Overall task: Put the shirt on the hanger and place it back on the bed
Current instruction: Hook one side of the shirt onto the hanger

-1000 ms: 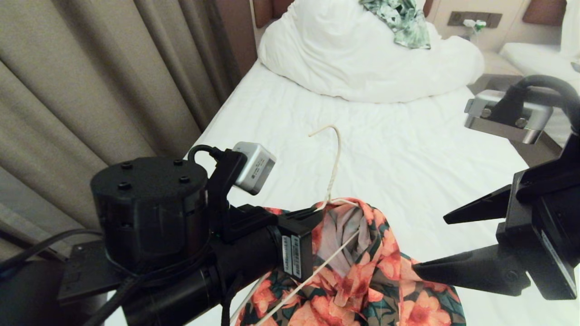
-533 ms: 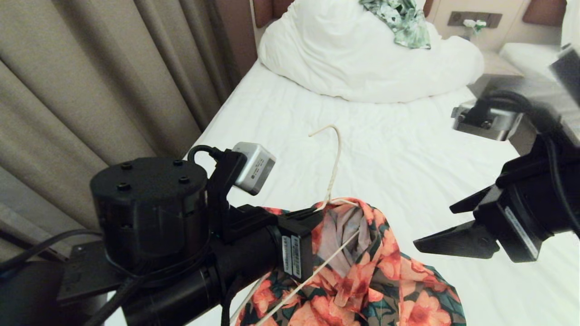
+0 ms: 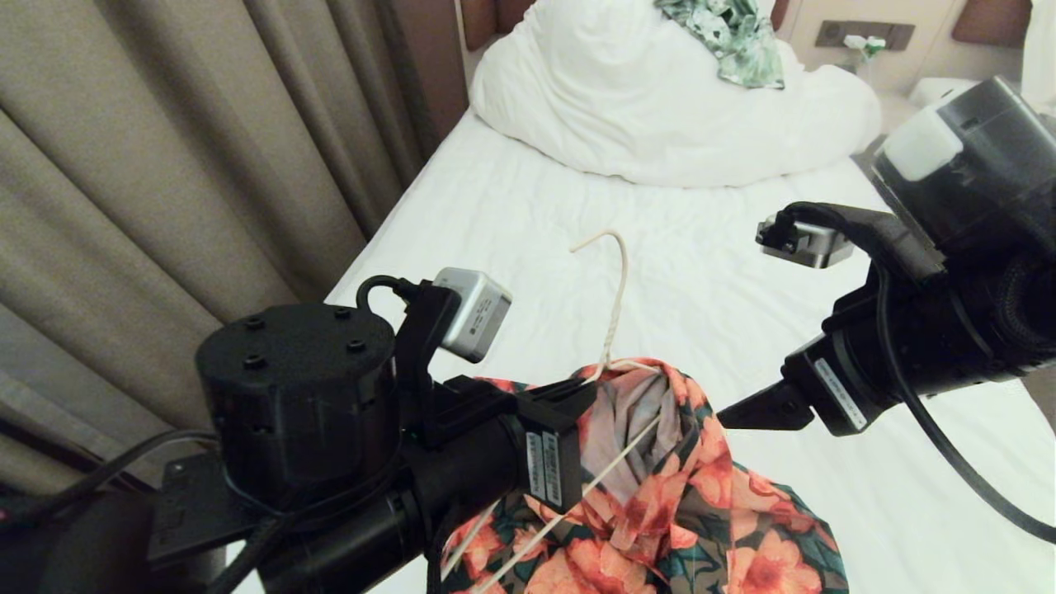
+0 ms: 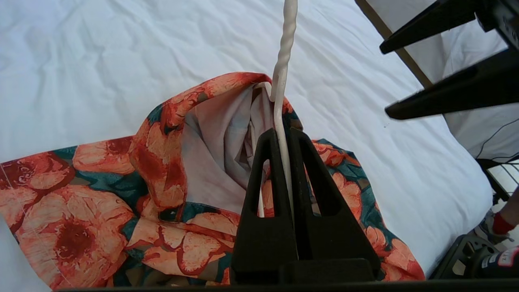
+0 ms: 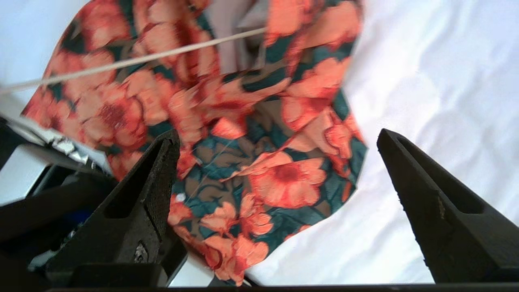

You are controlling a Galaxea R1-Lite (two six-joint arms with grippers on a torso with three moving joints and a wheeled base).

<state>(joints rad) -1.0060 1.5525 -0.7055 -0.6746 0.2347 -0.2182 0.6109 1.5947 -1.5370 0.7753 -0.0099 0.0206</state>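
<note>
Head view: left gripper (image 3: pixel 582 394) clamped on the hanger (image 3: pixel 615 305) neck, floral shirt (image 3: pixel 660 503) bunched on it above the bed (image 3: pixel 742 280); right gripper (image 3: pixel 734 412) just beside the cloth.

Left wrist view: fingers (image 4: pixel 269 178) pinch the thin wire (small contact, it could twist or slip under a sideways tug).

Right wrist view: jaws spread wide, empty, shirt between them. Risk: closing on a loose fold drags the shirt off the wire, or snags the hanger arm.
</note>
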